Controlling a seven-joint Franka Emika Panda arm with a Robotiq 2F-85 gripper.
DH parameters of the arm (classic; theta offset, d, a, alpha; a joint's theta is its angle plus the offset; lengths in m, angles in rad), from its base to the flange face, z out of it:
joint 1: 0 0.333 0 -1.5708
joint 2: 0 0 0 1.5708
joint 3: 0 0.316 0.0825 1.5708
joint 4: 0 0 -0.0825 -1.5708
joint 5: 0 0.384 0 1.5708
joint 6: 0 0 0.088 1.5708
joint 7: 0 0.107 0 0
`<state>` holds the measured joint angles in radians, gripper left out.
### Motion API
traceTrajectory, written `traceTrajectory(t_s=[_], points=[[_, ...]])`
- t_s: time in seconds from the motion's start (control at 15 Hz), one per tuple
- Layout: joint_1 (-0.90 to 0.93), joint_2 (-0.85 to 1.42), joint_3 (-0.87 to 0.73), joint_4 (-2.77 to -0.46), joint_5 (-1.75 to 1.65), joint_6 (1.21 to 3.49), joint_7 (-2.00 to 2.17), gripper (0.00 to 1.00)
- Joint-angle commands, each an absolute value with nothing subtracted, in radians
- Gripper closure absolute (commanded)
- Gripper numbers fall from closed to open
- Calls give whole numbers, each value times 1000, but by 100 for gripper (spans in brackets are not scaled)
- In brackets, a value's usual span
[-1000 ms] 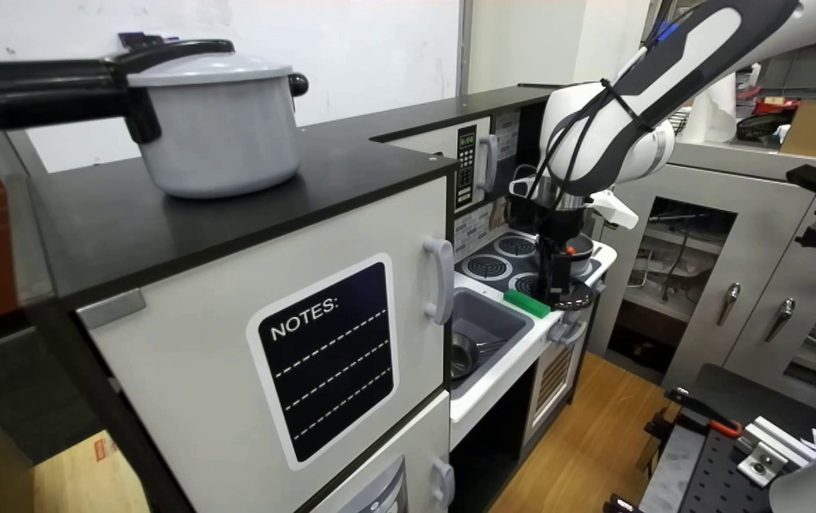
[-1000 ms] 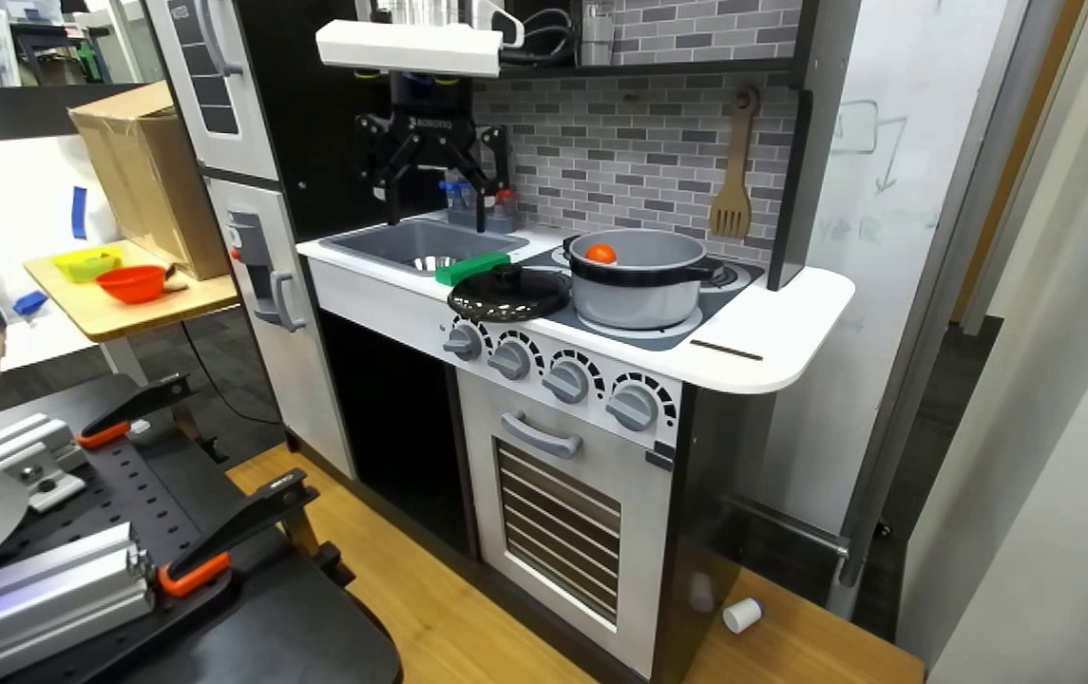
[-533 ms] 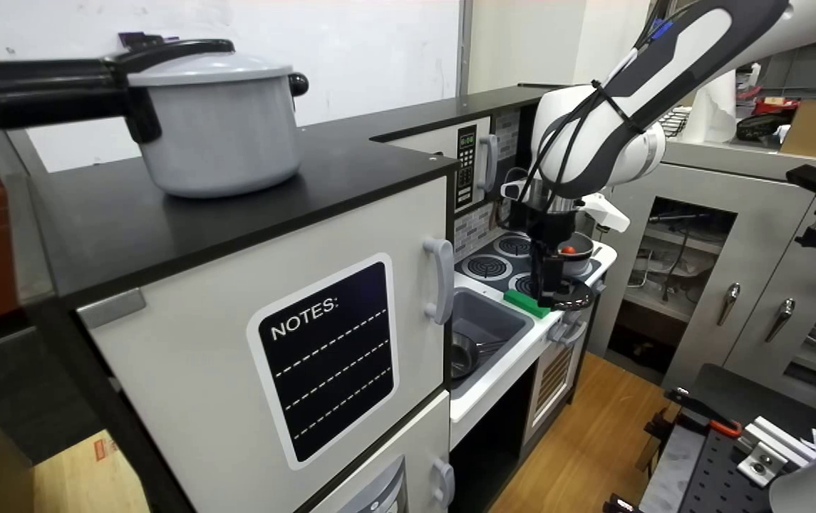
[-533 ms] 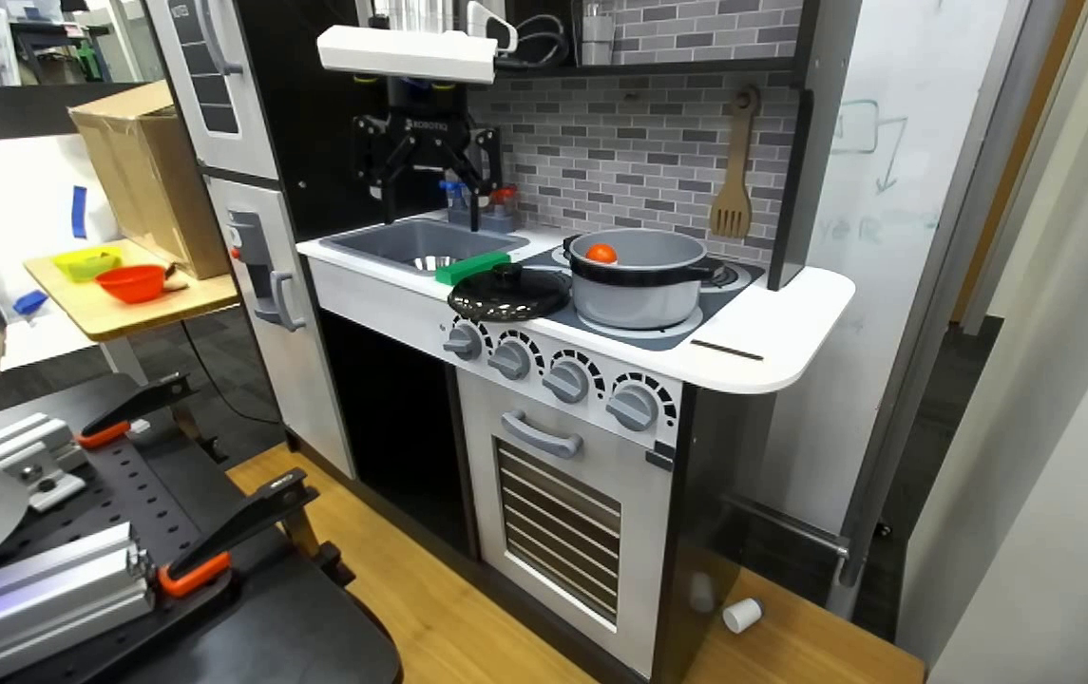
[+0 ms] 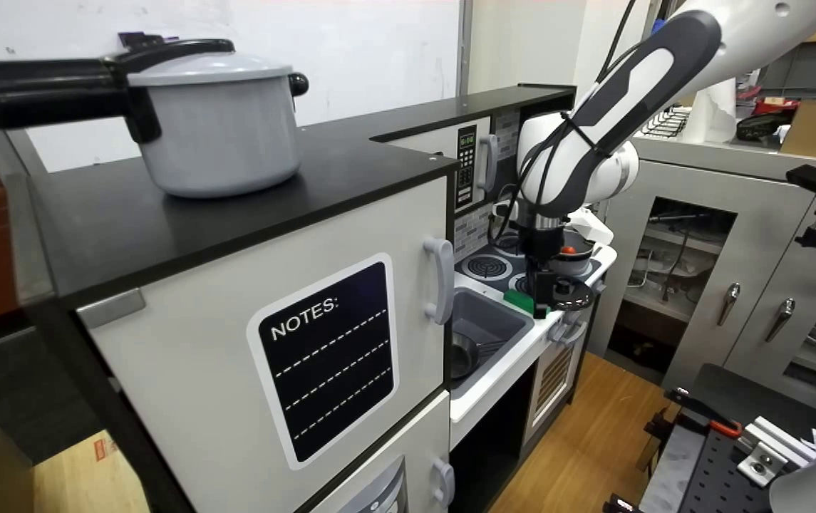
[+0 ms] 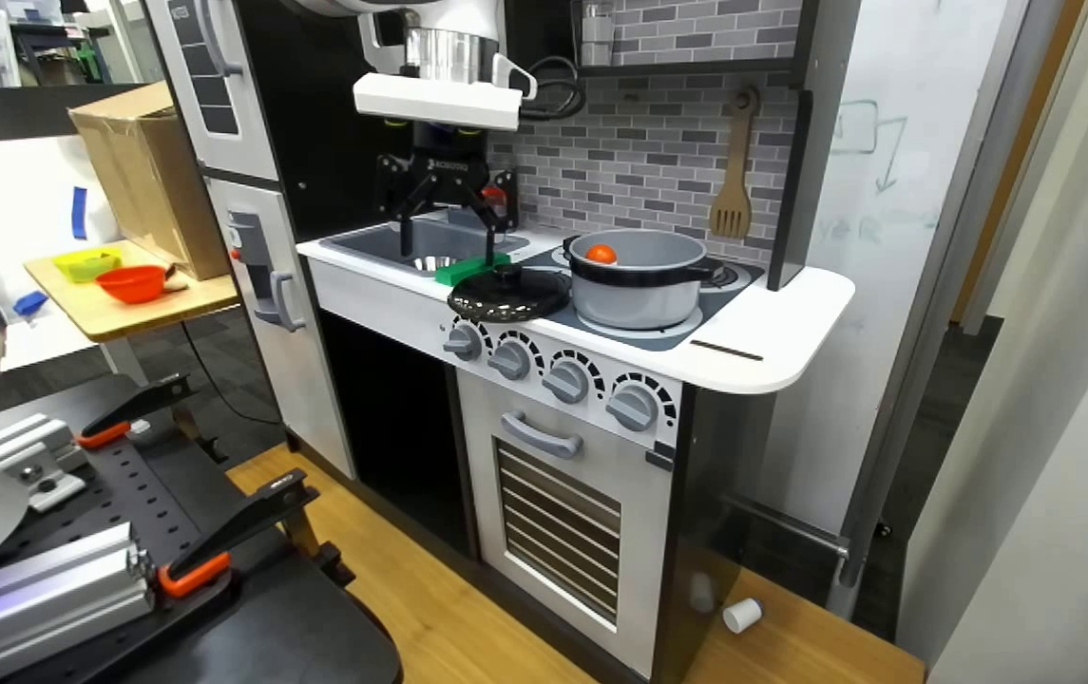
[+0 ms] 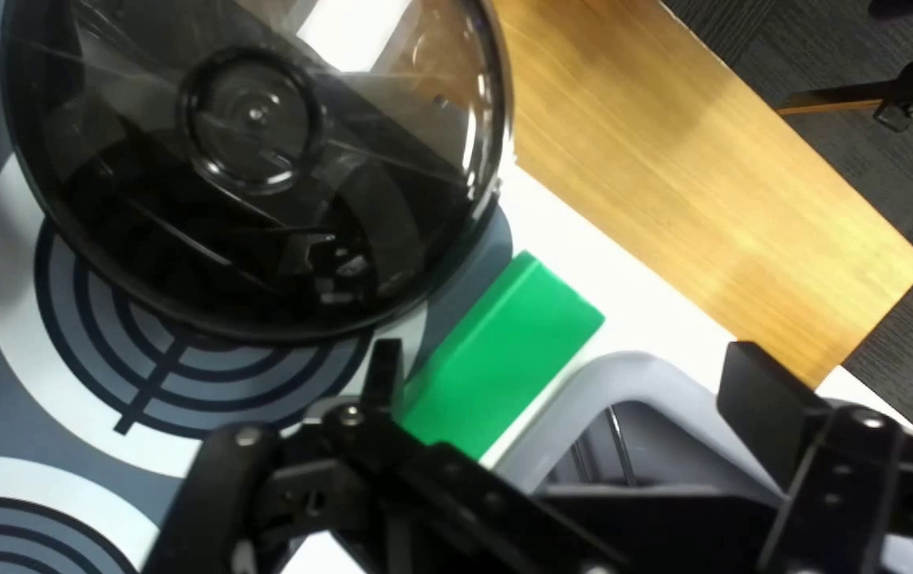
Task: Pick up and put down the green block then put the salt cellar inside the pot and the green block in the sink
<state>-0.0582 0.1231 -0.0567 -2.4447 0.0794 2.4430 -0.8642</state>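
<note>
In an exterior view, the black two-fingered gripper (image 6: 448, 255) points down with its jaws spread wide, released. One tip overlaps the long green rectangular block (image 6: 466, 271), which lies on the white counter (image 6: 772, 318) between the grey rectangular sink (image 6: 361, 244) and the round, dark lid (image 6: 505, 302). In an exterior view, the white and dark grey arm (image 5: 636, 92) carries the gripper side-on, partly hiding the block. In the wrist view, the block shows between the fingers (image 7: 767, 414), just beside one and well apart from the other; whether the nearer touches it cannot be told.
</note>
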Motion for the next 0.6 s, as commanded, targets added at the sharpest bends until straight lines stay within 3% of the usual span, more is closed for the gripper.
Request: traceTrajectory(t_s=[0.0,0.33,0.47,0.53], points=[[-81,165,-47,-2403,63,2444,-867,0],[-91,190,-42,-2380,67,2440,-865,3],[-92,192,-41,-2377,68,2436,-866,28],[-92,192,-41,-2377,68,2436,-867,30]])
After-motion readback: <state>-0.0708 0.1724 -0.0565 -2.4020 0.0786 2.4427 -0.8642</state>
